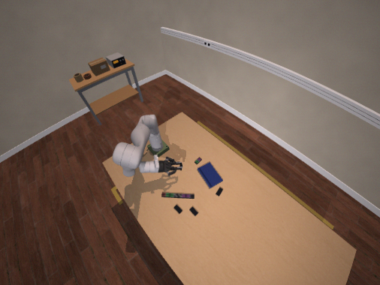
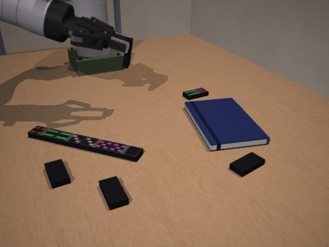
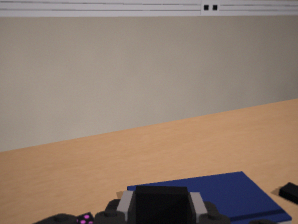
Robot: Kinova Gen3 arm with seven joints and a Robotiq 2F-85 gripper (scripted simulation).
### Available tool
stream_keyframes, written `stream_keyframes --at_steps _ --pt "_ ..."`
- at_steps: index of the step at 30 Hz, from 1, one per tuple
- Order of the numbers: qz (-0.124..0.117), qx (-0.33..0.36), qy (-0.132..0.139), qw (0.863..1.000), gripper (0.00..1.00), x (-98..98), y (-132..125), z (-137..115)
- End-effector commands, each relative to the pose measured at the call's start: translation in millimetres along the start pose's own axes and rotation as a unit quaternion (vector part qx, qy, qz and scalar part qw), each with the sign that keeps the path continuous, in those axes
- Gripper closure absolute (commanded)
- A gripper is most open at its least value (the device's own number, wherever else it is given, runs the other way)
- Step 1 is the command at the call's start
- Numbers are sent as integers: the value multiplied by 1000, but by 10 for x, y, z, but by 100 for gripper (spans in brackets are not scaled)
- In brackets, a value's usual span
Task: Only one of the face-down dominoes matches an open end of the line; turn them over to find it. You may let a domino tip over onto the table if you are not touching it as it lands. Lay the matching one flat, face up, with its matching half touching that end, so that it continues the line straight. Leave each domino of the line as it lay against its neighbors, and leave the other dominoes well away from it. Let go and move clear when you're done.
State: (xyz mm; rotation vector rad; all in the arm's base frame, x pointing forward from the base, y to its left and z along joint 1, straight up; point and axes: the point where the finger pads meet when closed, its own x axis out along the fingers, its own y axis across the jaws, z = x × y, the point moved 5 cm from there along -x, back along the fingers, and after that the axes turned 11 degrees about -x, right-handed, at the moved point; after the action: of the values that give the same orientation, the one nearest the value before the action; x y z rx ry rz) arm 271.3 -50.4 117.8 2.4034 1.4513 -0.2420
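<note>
The line of dominoes (image 2: pixel 85 143) lies flat on the table, with a red end at the left and a blank end at the right; it also shows in the top view (image 1: pixel 178 195). Three face-down black dominoes lie apart: two in front of the line (image 2: pixel 57 173) (image 2: pixel 113 192) and one by the book (image 2: pixel 247 164). A face-up green and purple domino (image 2: pixel 195 93) lies behind the book. My gripper (image 2: pixel 125 49) hangs above the table near the arm's base, turned sideways, shut on a black domino (image 3: pixel 161 202). I cannot see that domino's face.
A blue notebook (image 2: pixel 224 123) lies flat at the right of the line, between the face-up domino and one face-down domino. The arm's green base (image 2: pixel 95 62) stands behind the gripper. A side table (image 1: pixel 103 73) stands far off on the floor.
</note>
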Motion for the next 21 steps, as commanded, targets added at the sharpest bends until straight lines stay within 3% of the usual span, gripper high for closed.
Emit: stream_keyframes --at_steps 1,8,21 --pt "6 1 35 999 69 -7 -14 54" --pt "13 3 63 998 69 -19 -20 83" --pt "14 3 66 998 69 -21 -21 87"
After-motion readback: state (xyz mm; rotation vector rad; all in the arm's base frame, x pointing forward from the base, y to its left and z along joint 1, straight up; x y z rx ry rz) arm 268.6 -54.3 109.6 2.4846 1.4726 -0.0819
